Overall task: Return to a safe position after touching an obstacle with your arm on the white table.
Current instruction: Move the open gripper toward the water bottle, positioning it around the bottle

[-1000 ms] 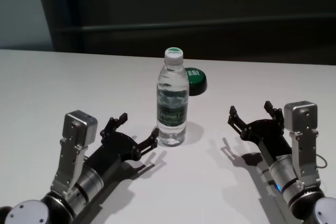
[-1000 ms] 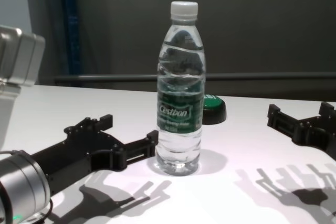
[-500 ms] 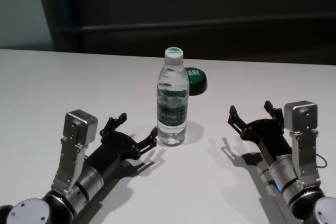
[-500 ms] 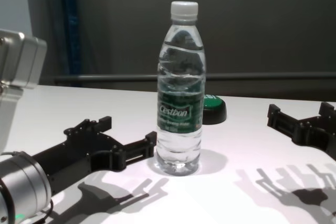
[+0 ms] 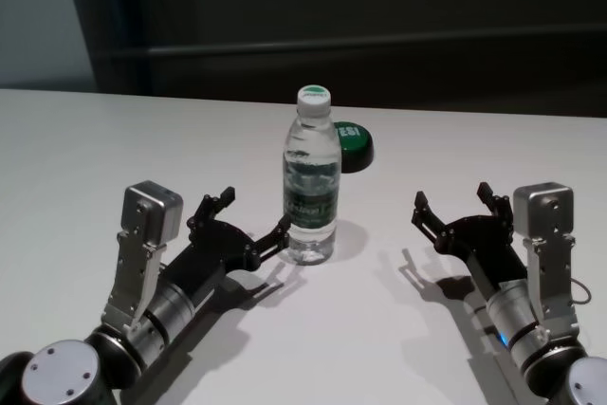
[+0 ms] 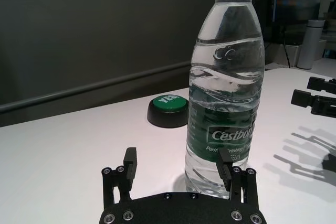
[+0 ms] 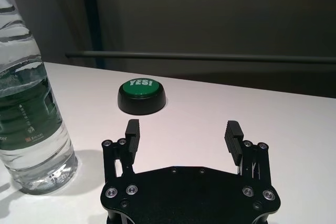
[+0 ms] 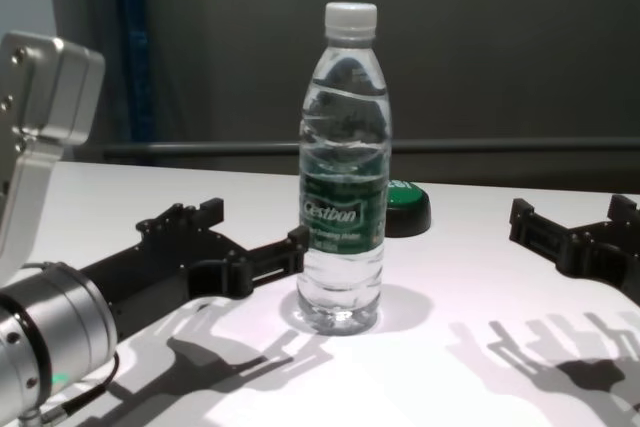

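The obstacle, a tall clear water bottle (image 5: 311,192) with a white cap and dark green label, stands upright at the middle of the white table (image 5: 114,149). It also shows in the chest view (image 8: 343,177), the left wrist view (image 6: 227,93) and the right wrist view (image 7: 26,108). My left gripper (image 5: 254,213) is open and empty, raised a little above the table. One of its fingertips (image 8: 297,237) is at the bottle's left side, touching or nearly so. My right gripper (image 5: 451,198) is open and empty, well to the right of the bottle.
A low black button with a green top (image 5: 353,144) sits just behind and right of the bottle. The table's far edge runs behind it against a dark wall. Bare tabletop (image 8: 480,267) lies between the bottle and the right gripper.
My left gripper has risen off the table and edged forward, its fingertip staying at the bottle's side. The bottle and the right arm have not moved.
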